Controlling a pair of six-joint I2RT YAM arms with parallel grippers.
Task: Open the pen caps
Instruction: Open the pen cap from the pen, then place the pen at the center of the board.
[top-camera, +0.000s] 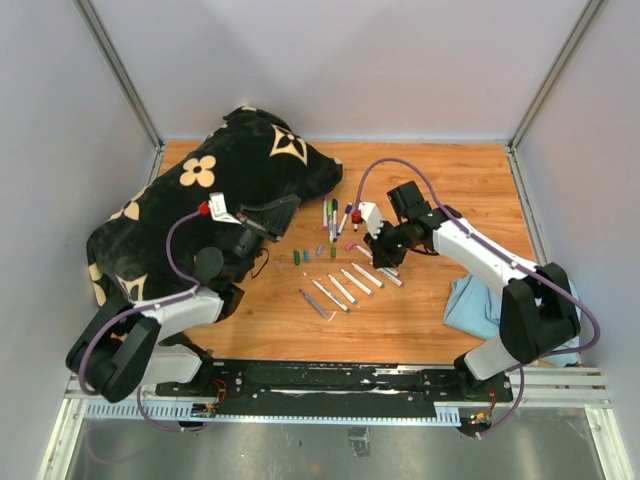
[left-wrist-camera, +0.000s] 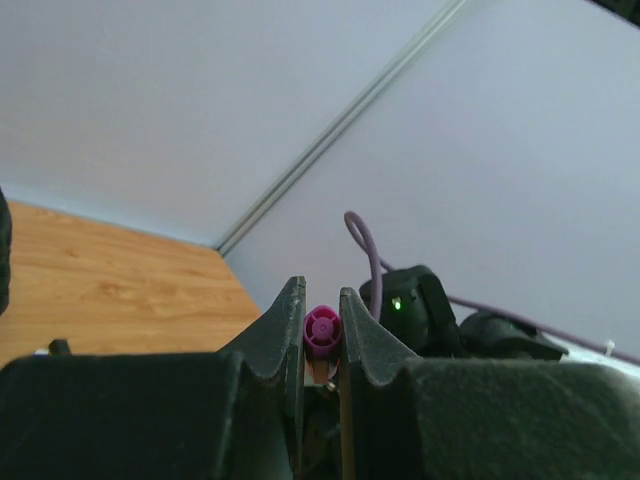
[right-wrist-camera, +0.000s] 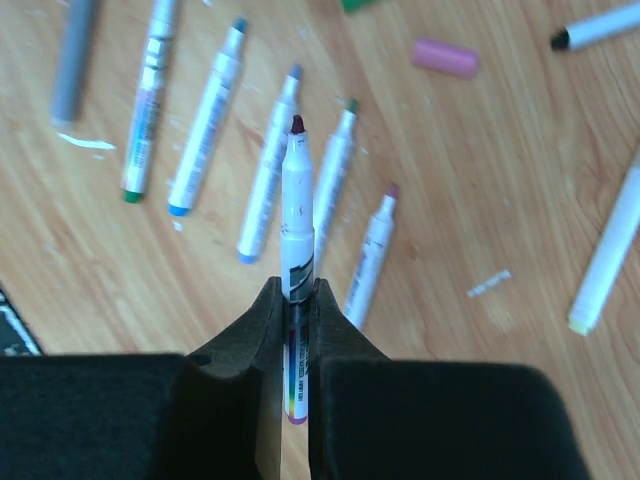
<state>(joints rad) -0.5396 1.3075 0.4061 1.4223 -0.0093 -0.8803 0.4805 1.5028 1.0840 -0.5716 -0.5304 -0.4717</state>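
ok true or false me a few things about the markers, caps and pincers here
1. The right pincer is shut on a white plastic marker whose tip is bare. True.
2. The left pincer is empty. False: it grips a small magenta plastic cap.
3. A loose pink plastic cap lies on the wooden table. True.
4. The black fabric cushion with cream flower prints lies at the table's right edge. False: it sits at the rear left.
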